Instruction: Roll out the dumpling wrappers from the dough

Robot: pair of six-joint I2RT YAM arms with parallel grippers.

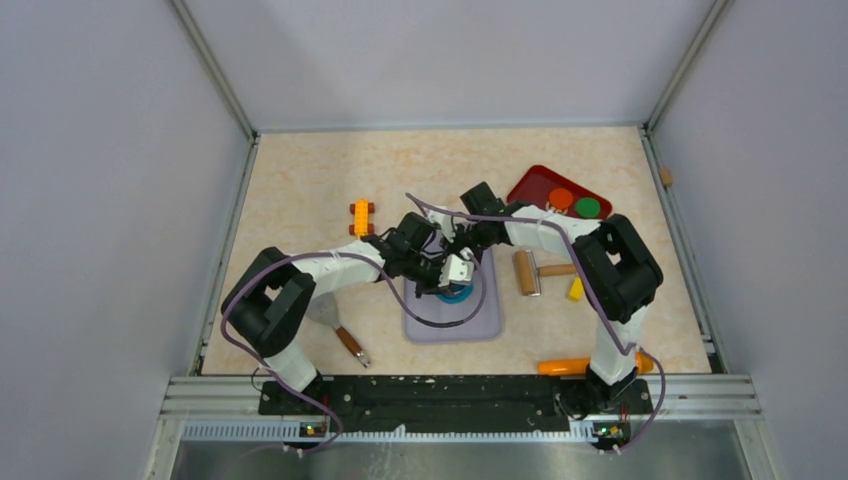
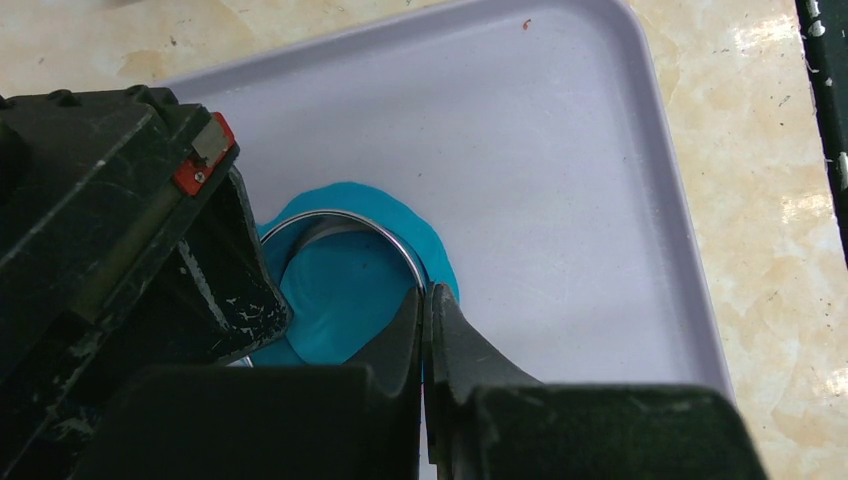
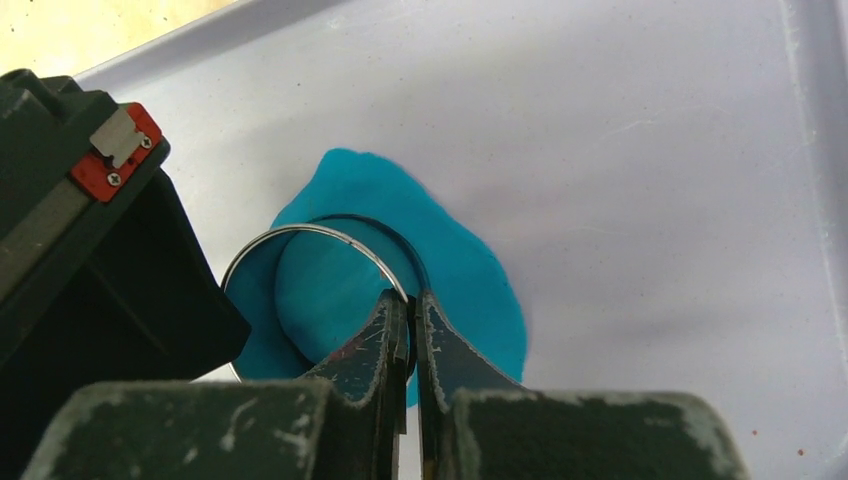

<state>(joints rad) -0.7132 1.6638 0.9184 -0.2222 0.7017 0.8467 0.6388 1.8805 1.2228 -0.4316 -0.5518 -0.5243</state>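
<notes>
Your left fingers [image 2: 415,325] and right fingers [image 3: 400,335] both pinch the thin silver metal ring [image 3: 300,232], likely steadying it in the flattened teal-blue dough [image 3: 470,270] on the lavender mat [image 3: 650,150] so it cuts cleanly.

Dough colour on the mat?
Teal-blue; the dough shows best in the right wrist view.

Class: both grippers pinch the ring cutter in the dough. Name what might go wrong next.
1. The dough may stick inside the ring cutter and lift off the lavender mat with it.
2. The left gripper and right gripper pinch the thin rim close together; uneven pulls might tilt the ring or bump the fingers.
</notes>
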